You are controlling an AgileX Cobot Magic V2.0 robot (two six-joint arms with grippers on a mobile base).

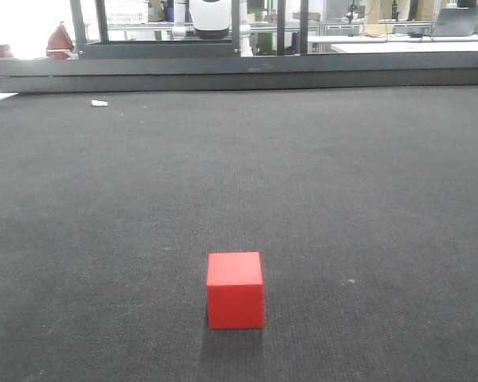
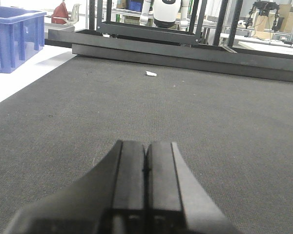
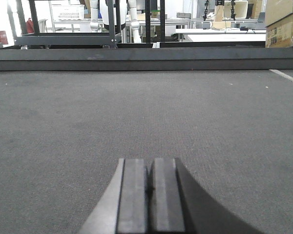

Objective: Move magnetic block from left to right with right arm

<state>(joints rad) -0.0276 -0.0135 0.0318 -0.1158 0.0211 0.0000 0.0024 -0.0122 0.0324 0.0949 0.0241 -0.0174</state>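
The magnetic block (image 1: 235, 290), a small plain red cube, rests on the dark grey mat near the front edge in the front-facing view. Neither gripper shows in that view. In the left wrist view my left gripper (image 2: 146, 145) is shut, its two dark fingers pressed together over bare mat with nothing between them. In the right wrist view my right gripper (image 3: 150, 161) is also shut on nothing, well above bare mat. The block appears in neither wrist view.
A small white scrap (image 1: 99, 103) lies on the mat at the far left. A dark metal frame rail (image 1: 239, 73) bounds the far edge. A blue plastic crate (image 2: 12, 36) stands off the mat to the left. Cardboard boxes (image 3: 283, 22) stand at the far right.
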